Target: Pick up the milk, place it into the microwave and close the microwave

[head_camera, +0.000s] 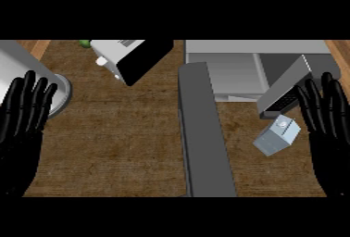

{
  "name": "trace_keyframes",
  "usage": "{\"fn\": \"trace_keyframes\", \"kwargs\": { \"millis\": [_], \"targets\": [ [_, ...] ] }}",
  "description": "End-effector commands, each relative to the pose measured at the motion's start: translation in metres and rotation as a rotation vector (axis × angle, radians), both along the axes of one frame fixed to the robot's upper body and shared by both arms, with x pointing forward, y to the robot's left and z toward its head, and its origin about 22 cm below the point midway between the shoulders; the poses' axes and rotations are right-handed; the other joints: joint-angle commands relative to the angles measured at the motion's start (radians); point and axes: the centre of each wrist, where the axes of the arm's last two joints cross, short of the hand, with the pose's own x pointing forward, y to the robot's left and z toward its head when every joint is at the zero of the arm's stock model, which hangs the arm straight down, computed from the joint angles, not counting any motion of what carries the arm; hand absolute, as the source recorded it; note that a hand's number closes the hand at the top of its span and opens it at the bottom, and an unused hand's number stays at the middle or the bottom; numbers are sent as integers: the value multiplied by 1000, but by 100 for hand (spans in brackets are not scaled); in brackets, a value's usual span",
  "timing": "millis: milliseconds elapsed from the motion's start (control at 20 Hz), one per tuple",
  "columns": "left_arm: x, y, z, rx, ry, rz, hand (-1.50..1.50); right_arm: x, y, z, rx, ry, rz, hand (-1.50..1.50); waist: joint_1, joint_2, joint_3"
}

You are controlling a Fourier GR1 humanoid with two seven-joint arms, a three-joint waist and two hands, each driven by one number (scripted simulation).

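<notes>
Head view, for your log. Milk (277, 135): a pale carton on the brown worktop (116, 139), tilted, near the view's right, just in front of the microwave (236, 69). Microwave door (203, 134) stands open, running toward you. Right robot hand (327, 115): released, fingers straight and up, just beside the milk. Left robot hand (24, 111): released, fingers up, at the left edge.

The table (116, 148) is brown with a mottled wood grain. The milk (277, 135) carton is pale blue-grey with a white cap. The microwave (232, 69) is light grey, its open door (205, 139) darker grey. Both hands, left (24, 120) and right (328, 120), are black.
</notes>
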Motion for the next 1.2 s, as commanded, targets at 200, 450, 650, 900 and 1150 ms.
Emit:
{"fn": "trace_keyframes", "kwargs": {
  "millis": [200, 450, 650, 900, 1150],
  "targets": [
    [8, -8, -5, 1, -34, 18, -150, 44, -19, 12, -100, 34, -300, -150, 14, -16, 12],
    [-25, -10, -25, -138, 99, 68, -150, 36, -9, 20, 60, 128, -341, -150, 12, -21, 12],
    [-24, -6, -31, -124, 125, 62, -150, 58, -10, 24, 64, 143, -368, -150, 10, -19, 12],
    [-40, -18, -24, -125, 97, 75, -150, 49, -20, 15, 48, 168, -398, -150, 8, -20, 12],
    [-38, -19, -24, -131, 106, 93, -150, 49, -22, -30, 29, 225, -431, -150, 7, -19, 12]
  ]
}}
